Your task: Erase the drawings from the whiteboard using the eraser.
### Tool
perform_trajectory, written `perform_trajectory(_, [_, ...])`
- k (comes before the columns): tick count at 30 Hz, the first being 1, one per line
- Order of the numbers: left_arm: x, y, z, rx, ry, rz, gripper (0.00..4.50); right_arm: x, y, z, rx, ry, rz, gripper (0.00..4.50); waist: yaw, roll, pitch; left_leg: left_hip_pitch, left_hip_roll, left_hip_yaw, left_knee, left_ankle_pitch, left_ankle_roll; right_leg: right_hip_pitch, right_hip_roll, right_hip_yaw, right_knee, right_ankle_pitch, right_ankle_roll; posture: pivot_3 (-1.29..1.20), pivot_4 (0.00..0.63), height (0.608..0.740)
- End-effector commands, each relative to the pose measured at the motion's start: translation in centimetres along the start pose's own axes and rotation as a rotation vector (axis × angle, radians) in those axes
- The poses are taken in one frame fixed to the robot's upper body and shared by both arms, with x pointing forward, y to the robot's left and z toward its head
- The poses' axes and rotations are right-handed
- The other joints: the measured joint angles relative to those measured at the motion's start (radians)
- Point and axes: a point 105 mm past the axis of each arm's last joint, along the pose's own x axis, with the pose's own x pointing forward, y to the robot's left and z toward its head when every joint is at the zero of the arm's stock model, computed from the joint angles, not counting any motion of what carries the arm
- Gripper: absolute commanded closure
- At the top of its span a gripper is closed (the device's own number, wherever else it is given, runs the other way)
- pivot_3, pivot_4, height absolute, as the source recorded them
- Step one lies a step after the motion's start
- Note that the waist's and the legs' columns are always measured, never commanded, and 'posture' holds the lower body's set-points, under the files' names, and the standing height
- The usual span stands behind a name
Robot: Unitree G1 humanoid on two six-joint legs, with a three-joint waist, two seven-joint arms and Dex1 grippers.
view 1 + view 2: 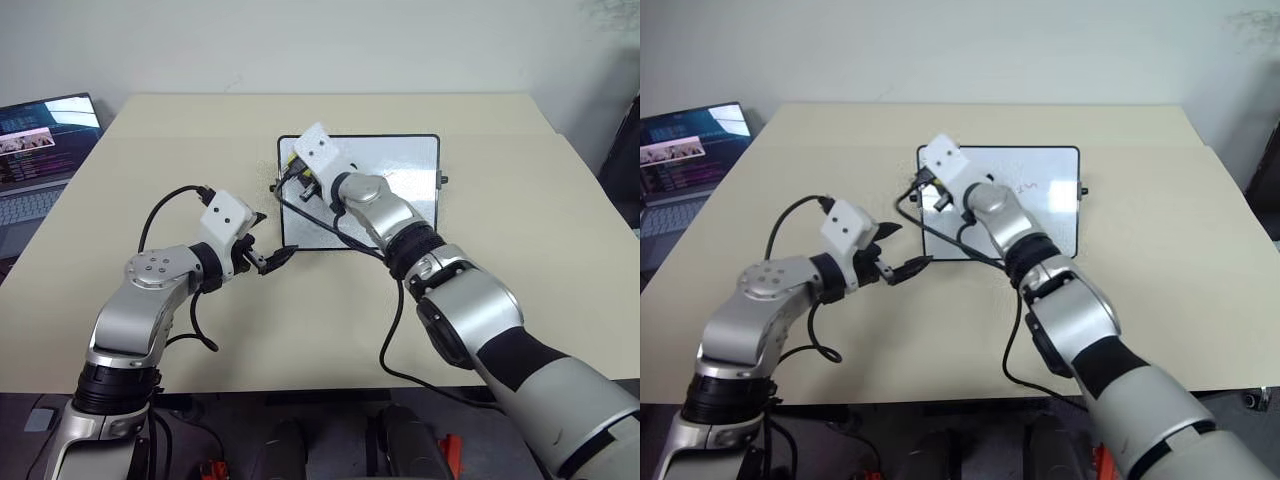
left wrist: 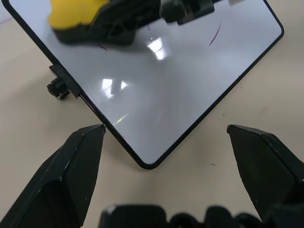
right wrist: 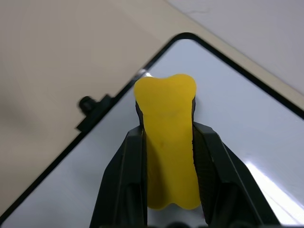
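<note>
The whiteboard (image 1: 1040,215) stands tilted on the beige table (image 1: 1160,280), near its middle, with a small black knob on each short side. To the far left of the table stands an open laptop (image 1: 40,150).

The right gripper (image 3: 167,142) is over the board's left part, close to the far left corner. Its two black fingers are pressed together on the eraser (image 3: 168,142), a yellow block that stands out past the fingertips toward the board surface. From the pictures I cannot tell if the eraser touches the board or is just above it.

The left gripper (image 2: 166,137) is beside the near left corner of the board, over the table, and its fingers are wide apart with nothing between them.

The drawings (image 1: 1025,187) are thin red marks on the middle of the board, to the right of the eraser and apart from it.
</note>
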Motion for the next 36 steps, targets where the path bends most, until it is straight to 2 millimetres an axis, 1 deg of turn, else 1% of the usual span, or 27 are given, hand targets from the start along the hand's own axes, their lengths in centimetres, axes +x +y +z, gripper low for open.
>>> perform_trajectory(1, [-0.4, 0.3, 1.6, 0.048, -0.037, 0.007, 0.00, 0.2, 1.8, -0.3, -0.048, 0.010, 0.086, 3.53, -0.002, 0.000, 0.000, 0.000, 0.000, 0.000, 0.000, 0.000, 0.000, 0.000, 0.000, 0.000, 0.000, 0.000, 0.000, 0.00, 0.150, 0.740])
perform_trajectory(3, [-0.4, 0.4, 1.9, 0.046, -0.044, 0.006, 0.00, 0.1, 2.2, -1.2, -0.088, 0.044, 0.110, 3.53, -0.003, 0.000, 0.000, 0.000, 0.000, 0.000, 0.000, 0.000, 0.000, 0.000, 0.000, 0.000, 0.001, 0.000, 0.000, 0.00, 0.150, 0.740])
perform_trajectory(5, [-0.4, 0.3, 2.0, 0.045, -0.048, 0.003, 0.00, -0.1, 2.1, -2.3, -0.100, 0.078, 0.120, 3.53, -0.003, 0.000, 0.000, 0.002, 0.000, 0.000, 0.000, 0.000, 0.000, 0.001, 0.000, 0.000, 0.001, 0.000, 0.000, 0.00, 0.150, 0.740])
perform_trajectory(8, [-0.3, 0.1, 1.8, 0.039, -0.047, 0.000, 0.00, -0.4, 0.9, -2.8, -0.091, 0.088, 0.081, 3.53, -0.003, 0.000, 0.000, 0.004, 0.001, 0.000, 0.000, 0.000, 0.000, 0.003, 0.001, 0.000, 0.002, 0.000, 0.000, 0.00, 0.150, 0.740])
perform_trajectory(13, [-0.1, 0.1, 1.8, 0.040, -0.045, -0.003, 0.00, -0.8, -1.9, -1.9, -0.070, 0.060, -0.038, 3.53, 0.005, 0.000, 0.000, 0.004, 0.001, -0.001, 0.000, 0.000, 0.000, 0.004, 0.001, 0.000, 0.002, 0.001, -0.001, 0.00, 0.150, 0.740])
perform_trajectory(15, [0.0, 0.2, 2.0, 0.045, -0.047, -0.006, 0.00, -1.2, -4.0, -0.5, -0.047, 0.008, -0.144, 3.53, 0.010, 0.000, 0.000, 0.004, 0.000, -0.001, 0.001, 0.001, 0.000, 0.004, 0.001, 0.000, 0.002, 0.001, -0.001, 0.00, 0.150, 0.740])
perform_trajectory(17, [0.1, 0.3, 2.1, 0.049, -0.048, -0.008, 0.00, -1.4, -5.1, 0.3, -0.026, -0.021, -0.207, 3.53, 0.013, 0.000, 0.000, 0.004, 0.000, -0.002, 0.001, 0.001, 0.000, 0.004, 0.001, -0.001, 0.002, 0.001, -0.002, 0.00, 0.150, 0.740])
perform_trajectory(20, [0.2, 0.3, 2.3, 0.053, -0.050, -0.009, 0.00, -1.6, -5.8, 0.6, 0.000, -0.031, -0.254, 3.53, 0.009, 0.000, 0.000, 0.004, 0.001, -0.001, 0.000, 0.001, 0.000, 0.004, 0.001, 0.000, 0.001, 0.001, -0.002, 0.00, 0.150, 0.740])
perform_trajectory(22, [0.2, 0.4, 2.3, 0.057, -0.049, -0.009, 0.00, -1.6, -5.8, 0.6, -0.002, -0.033, -0.255, 3.53, 0.007, 0.000, 0.000, 0.004, 0.001, -0.001, -0.001, 0.001, 0.000, 0.004, 0.001, 0.000, 0.000, 0.001, -0.002, 0.00, 0.150, 0.740])
perform_trajectory(23, [0.2, 0.4, 2.3, 0.058, -0.048, -0.008, 0.00, -1.5, -5.6, 0.6, 0.000, -0.039, -0.249, 3.53, 0.005, 0.000, 0.000, 0.004, 0.001, -0.001, -0.001, 0.001, 0.000, 0.003, 0.001, 0.000, 0.000, 0.001, -0.002, 0.00, 0.150, 0.740])
perform_trajectory(25, [0.2, 0.4, 2.3, 0.059, -0.047, -0.008, 0.00, -1.2, -4.7, 0.5, -0.017, -0.036, -0.203, 3.53, 0.002, 0.000, 0.000, 0.004, 0.001, -0.001, -0.002, 0.001, 0.000, 0.003, 0.001, 0.000, 0.001, 0.001, -0.002, 0.00, 0.150, 0.740])
perform_trajectory(27, [0.1, 0.4, 2.1, 0.057, -0.045, -0.007, 0.00, -0.9, -3.5, 0.3, -0.037, -0.027, -0.143, 3.53, -0.002, 0.000, 0.000, 0.004, 0.001, -0.001, -0.002, 0.001, 0.000, 0.003, 0.001, 0.000, 0.000, 0.001, -0.002, 0.00, 0.150, 0.740])
perform_trajectory(31, [0.1, 0.4, 2.1, 0.054, -0.045, -0.006, 0.00, -0.3, 0.1, -0.6, -0.146, 0.010, 0.033, 3.53, -0.012, 0.000, 0.000, 0.004, 0.001, -0.001, -0.002, 0.001, 0.001, 0.003, 0.001, 0.000, 0.001, 0.001, -0.002, 0.00, 0.150, 0.740])
perform_trajectory(32, [0.1, 0.4, 2.1, 0.054, -0.046, -0.005, 0.00, -0.2, 0.6, -0.7, -0.153, 0.014, 0.057, 3.53, -0.014, 0.000, 0.000, 0.004, 0.001, -0.001, -0.002, 0.001, 0.001, 0.003, 0.001, 0.000, 0.001, 0.001, -0.002, 0.00, 0.150, 0.740])
perform_trajectory(36, [0.0, 0.3, 2.0, 0.049, -0.045, -0.007, 0.00, -0.3, 3.2, -2.3, -0.177, 0.069, 0.209, 3.53, -0.015, 0.000, 0.000, 0.004, 0.001, -0.001, -0.002, 0.001, 0.001, 0.003, 0.002, 0.000, 0.001, 0.001, -0.002, 0.00, 0.150, 0.740])
